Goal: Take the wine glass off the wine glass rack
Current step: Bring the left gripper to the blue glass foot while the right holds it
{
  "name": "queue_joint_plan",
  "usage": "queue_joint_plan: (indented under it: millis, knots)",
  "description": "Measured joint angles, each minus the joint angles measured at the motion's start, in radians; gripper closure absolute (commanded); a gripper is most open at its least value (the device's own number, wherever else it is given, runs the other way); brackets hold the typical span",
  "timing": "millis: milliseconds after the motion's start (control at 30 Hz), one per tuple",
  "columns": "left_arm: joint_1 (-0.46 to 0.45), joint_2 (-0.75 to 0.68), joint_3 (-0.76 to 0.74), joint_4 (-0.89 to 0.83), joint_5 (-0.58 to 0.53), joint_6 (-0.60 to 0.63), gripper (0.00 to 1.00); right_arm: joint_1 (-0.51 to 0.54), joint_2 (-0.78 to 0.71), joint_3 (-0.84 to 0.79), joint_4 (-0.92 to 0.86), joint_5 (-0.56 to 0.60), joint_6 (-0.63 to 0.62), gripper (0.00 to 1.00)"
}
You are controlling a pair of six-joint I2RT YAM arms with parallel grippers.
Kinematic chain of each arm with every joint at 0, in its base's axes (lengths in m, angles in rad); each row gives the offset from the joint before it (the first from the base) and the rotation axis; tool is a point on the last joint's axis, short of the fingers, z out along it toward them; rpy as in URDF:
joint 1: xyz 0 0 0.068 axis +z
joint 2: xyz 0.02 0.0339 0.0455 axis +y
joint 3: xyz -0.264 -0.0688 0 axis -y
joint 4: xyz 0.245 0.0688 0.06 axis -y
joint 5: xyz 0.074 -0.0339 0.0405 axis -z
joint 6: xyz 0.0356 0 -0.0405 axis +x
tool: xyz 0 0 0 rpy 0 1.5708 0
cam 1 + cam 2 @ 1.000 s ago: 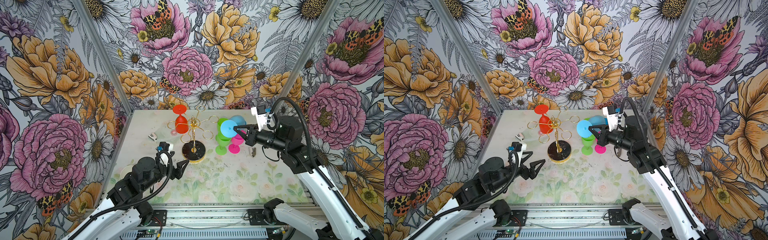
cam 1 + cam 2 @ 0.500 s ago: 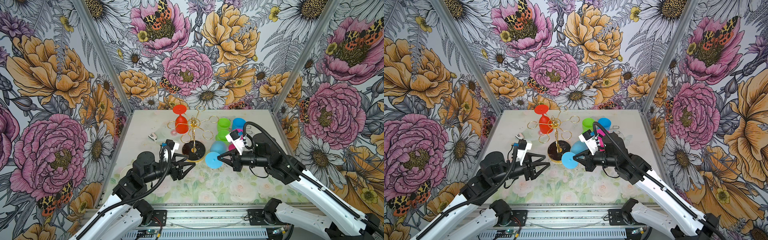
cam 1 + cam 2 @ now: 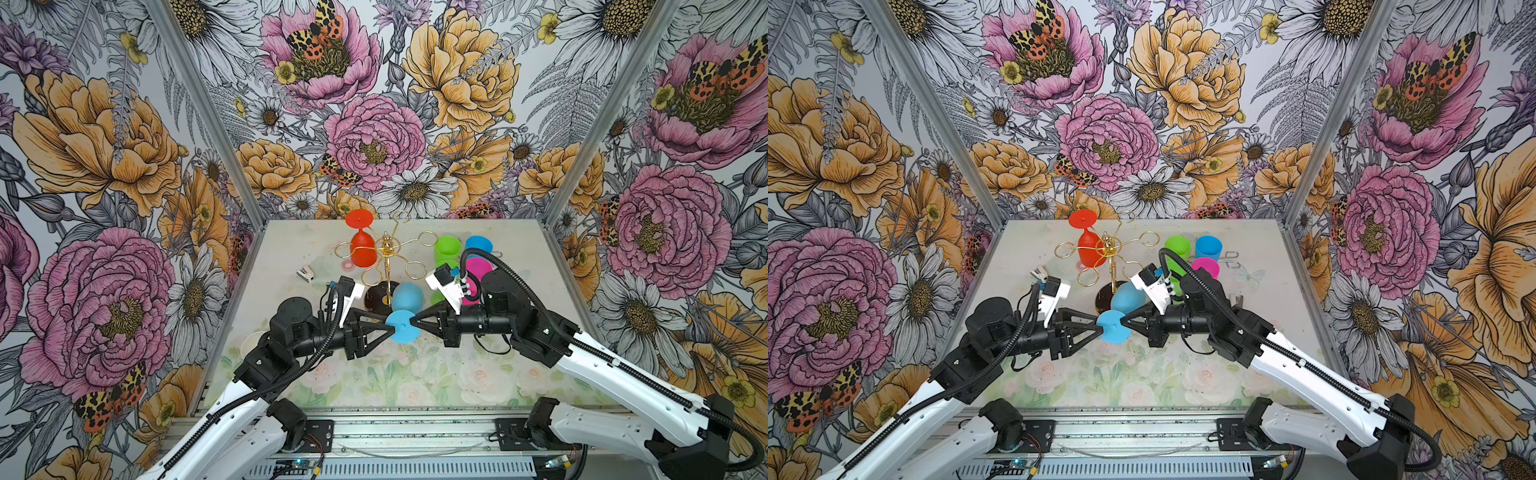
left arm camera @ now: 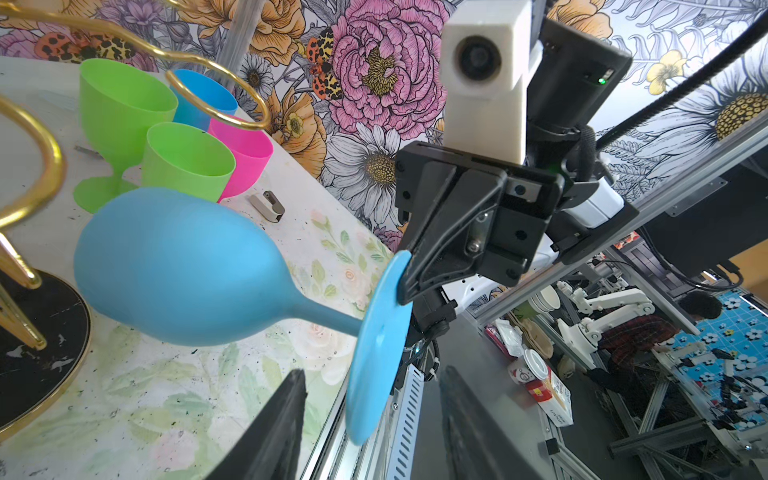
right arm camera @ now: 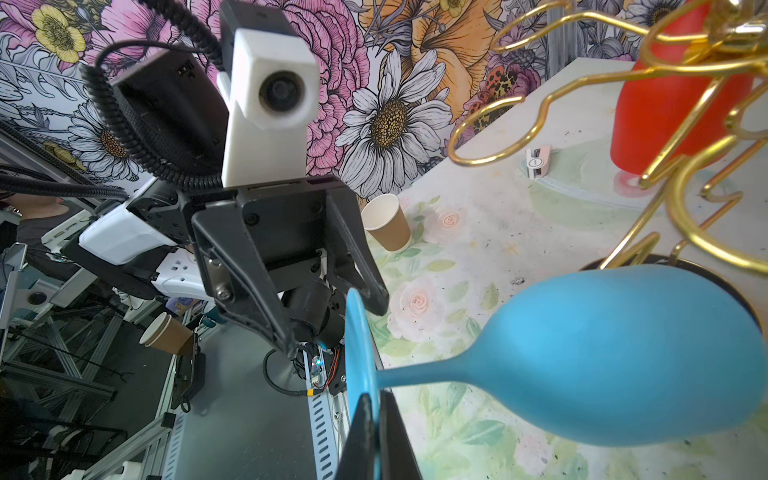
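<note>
In both top views the blue wine glass (image 3: 408, 296) (image 3: 1127, 297) hangs on its side in front of the wine glass rack (image 3: 388, 266) (image 3: 1112, 266), clear of its loops. My right gripper (image 3: 413, 324) (image 5: 376, 399) is shut on the rim of the glass's round foot. My left gripper (image 3: 390, 325) (image 4: 372, 372) faces it from the other side. Its jaws are open and straddle the opposite rim of the foot without touching it. A red wine glass (image 3: 363, 249) hangs upside down on a rear loop of the rack.
Green (image 3: 446, 247), blue (image 3: 478, 245) and pink (image 3: 478, 268) plastic glasses stand at the back right. A small white object (image 3: 305, 274) lies left of the rack's black base (image 3: 376, 295). A paper cup (image 5: 388, 224) stands near the table's left edge.
My right gripper carried the blue glass from the back right down to the front middle. My left gripper moved in to the glass's foot and its jaws narrowed.
</note>
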Motion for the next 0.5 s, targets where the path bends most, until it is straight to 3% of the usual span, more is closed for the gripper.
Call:
queue_joint_plan:
  millis: [500]
  knots:
    - [0.019, 0.005, -0.031, 0.039, 0.052, -0.042, 0.82, 0.005, 0.027, -0.007, 0.072, 0.003, 0.000, 1.00]
